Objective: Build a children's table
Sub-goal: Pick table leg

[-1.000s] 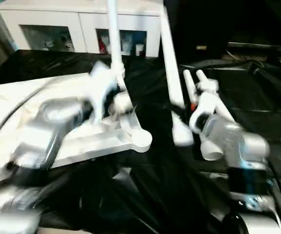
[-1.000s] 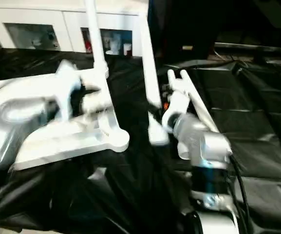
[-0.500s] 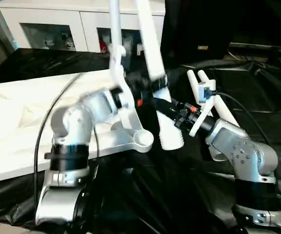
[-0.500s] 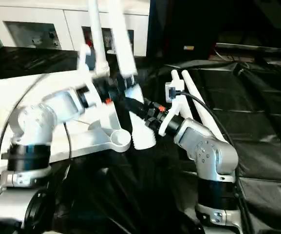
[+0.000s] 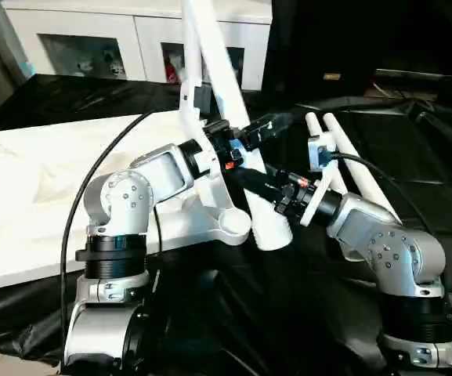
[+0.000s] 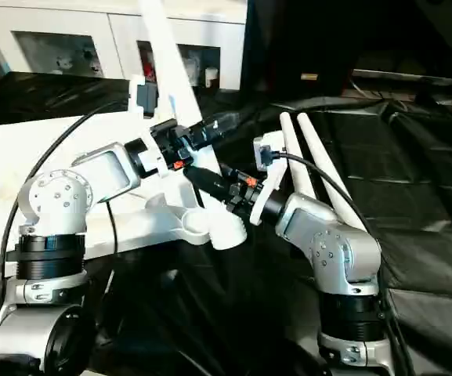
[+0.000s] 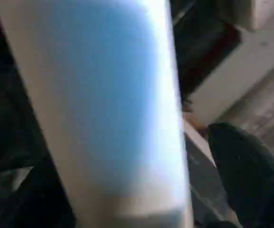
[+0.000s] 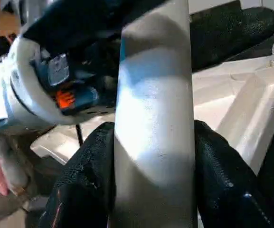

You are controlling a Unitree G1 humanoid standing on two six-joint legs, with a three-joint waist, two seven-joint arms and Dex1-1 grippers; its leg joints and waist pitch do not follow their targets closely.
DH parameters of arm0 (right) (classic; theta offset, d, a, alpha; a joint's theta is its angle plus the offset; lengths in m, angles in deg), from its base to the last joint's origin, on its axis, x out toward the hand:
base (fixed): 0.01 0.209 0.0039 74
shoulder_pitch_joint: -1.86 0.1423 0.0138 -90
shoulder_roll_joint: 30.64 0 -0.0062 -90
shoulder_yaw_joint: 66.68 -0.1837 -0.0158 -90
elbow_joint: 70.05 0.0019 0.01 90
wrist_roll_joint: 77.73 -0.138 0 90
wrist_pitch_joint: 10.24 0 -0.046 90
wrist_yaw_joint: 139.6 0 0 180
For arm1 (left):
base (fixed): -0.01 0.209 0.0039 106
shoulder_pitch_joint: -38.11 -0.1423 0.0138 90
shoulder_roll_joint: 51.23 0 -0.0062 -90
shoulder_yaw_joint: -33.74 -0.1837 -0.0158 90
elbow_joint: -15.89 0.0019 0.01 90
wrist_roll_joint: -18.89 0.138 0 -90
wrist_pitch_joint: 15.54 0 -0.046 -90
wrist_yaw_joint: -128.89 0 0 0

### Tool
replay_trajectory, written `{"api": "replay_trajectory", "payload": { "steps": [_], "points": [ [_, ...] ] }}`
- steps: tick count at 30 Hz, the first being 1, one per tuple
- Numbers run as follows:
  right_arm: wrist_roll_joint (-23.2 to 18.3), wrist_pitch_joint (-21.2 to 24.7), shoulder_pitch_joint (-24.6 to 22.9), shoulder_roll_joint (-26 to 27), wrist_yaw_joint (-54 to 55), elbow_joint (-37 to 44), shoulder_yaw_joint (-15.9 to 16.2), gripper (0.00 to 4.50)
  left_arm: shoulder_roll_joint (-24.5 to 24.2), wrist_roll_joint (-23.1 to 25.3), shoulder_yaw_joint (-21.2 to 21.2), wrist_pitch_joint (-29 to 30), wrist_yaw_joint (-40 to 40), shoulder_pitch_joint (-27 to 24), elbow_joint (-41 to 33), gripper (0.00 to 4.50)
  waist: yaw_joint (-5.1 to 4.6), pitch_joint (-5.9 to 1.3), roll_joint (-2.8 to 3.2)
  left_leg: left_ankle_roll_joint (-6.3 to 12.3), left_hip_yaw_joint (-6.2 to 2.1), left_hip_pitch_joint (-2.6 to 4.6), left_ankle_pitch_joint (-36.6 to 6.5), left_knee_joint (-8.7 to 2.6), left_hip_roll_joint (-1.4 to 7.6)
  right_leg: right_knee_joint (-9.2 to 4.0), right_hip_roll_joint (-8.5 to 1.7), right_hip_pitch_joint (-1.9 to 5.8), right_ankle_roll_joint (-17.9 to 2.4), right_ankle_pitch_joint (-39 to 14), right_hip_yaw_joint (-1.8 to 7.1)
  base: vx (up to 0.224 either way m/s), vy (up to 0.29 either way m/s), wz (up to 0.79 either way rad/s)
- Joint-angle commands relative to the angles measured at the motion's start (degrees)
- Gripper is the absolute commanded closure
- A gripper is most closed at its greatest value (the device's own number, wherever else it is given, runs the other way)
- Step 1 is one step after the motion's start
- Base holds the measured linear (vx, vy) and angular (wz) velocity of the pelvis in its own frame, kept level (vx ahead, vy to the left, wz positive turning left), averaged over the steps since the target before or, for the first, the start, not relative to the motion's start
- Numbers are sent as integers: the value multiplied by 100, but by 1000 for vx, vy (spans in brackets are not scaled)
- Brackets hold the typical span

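The children's table top lies upside down, rim up, with an empty corner socket facing me. One white leg stands upright behind my left arm. A second leg leans up and to the left, its thick end low beside that socket. My right gripper is shut on this leaning leg, a black finger on each side. Higher on the same leg, my left gripper stands open, one finger apart from the leg. Two more legs lie on the black cloth.
Black cloth covers the work surface and hangs at the front. A white cabinet with glass doors stands at the back. A black cable loops over my left arm, and another cable runs to my right wrist.
The view has barely shifted. Both arms have swung in toward the middle. The held leg's top now leans further left, and my left gripper has come up beside it.
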Motion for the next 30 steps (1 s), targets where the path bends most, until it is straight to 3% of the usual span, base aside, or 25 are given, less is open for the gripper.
{"api": "replay_trajectory", "payload": {
  "steps": [1,2,6,10,13,14,21,22,23,25,26,27,30],
  "points": [
    [238,-259,108,15,167,110,182,265,147,243,36,-126,543,66,-41,71,11,-514,-43,57,-119,118,-869,-349,223,-441,-298,320,-918,-924,204,0,0,0],
    [387,-375,146,31,312,78,288,265,245,339,137,-202,862,120,17,76,17,-508,-6,2,-137,109,-913,-357,230,-436,-301,319,-908,-944,200,0,0,0],
    [671,-533,220,120,656,12,469,265,344,654,228,-454,1461,202,134,99,0,-500,-40,-45,-140,116,-1046,-368,214,-477,-291,319,-771,-1139,199,0,0,0],
    [833,-601,299,177,862,-19,594,265,432,723,379,-582,1894,243,136,137,15,-517,-28,-48,-153,113,-1024,-365,215,-466,-292,319,-780,-1046,190,0,0,0],
    [912,-699,346,207,906,-57,669,265,440,732,383,-586,1958,235,86,160,20,-518,-14,-26,-156,105,-976,-356,209,-454,-288,317,-824,-881,186,0,0,0],
    [934,-728,353,211,916,-65,688,265,436,737,372,-585,1954,234,80,167,10,-521,37,-48,-156,107,-1018,-353,205,-459,-283,311,-846,-851,183,0,0,0],
    [809,-820,304,168,746,5,705,265,415,566,159,-691,1540,228,18,217,23,-558,27,-12,-163,114,-931,-339,210,-410,-285,352,-1014,-469,168,0,0,0],
    [593,-672,287,104,590,-11,590,209,328,460,101,-712,1243,232,-1,229,25,-555,31,-3,-163,109,-928,-338,213,-405,-290,351,-1050,-447,170,0,0,0],
    [581,-665,286,100,580,-10,585,209,323,456,97,-713,1228,233,-2,229,35,-557,19,20,-159,114,-968,-335,204,-407,-297,363,-1057,-524,166,0,0,0],
    [-4,-299,281,-58,113,-14,277,190,64,271,-47,-704,530,260,-5,245,47,-549,25,78,-155,131,-1026,-335,207,-425,-296,355,-1079,-645,172,0,0,0],
    [-51,-272,284,-76,78,-32,242,190,24,245,-73,-682,435,260,-2,245,55,-542,23,81,-158,128,-1039,-338,213,-422,-302,353,-1085,-673,170,0,0,0],
    [-175,-163,286,-175,-68,-99,171,177,-130,139,-179,-617,35,250,-20,247,50,-535,-10,92,-153,132,-1037,-347,214,-426,-297,350,-1093,-733,167,0,0,0],
    [-649,364,171,-600,-798,-42,206,151,-499,-318,-339,-415,-1117,251,-169,262,62,-548,-15,92,-148,128,-888,-332,211,-390,-307,368,-1149,-690,164,0,0,0]
  ]
}}
